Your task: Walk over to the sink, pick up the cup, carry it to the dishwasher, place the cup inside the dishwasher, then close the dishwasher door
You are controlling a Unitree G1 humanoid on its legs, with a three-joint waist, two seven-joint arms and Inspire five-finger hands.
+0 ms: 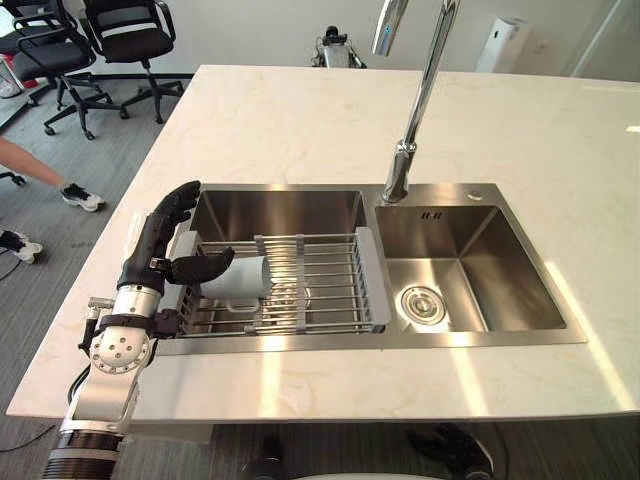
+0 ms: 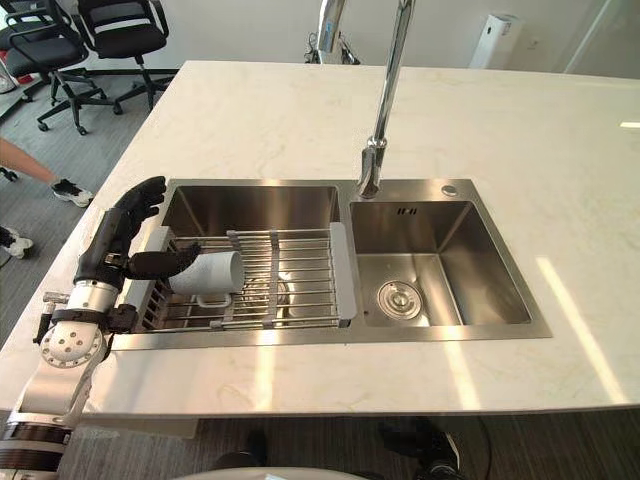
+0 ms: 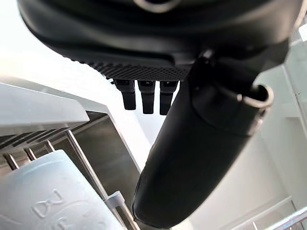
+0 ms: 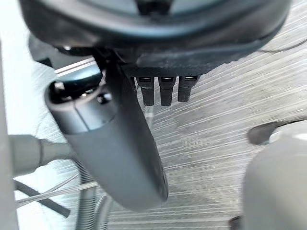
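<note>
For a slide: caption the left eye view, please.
Open left hand at the white cup lying on the rack in the sink.

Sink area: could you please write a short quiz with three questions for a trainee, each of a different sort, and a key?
1. True or false: the cup stands upright.
2. Choose one. The left robot hand is: A) shut on the cup; B) open, next to the cup; C) shut, holding nothing.
3. Fill the gap: the cup lies on a wire ___ set over the left basin of the sink.

Key: 1 false, it lies on its side; 2 B; 3 rack.
</note>
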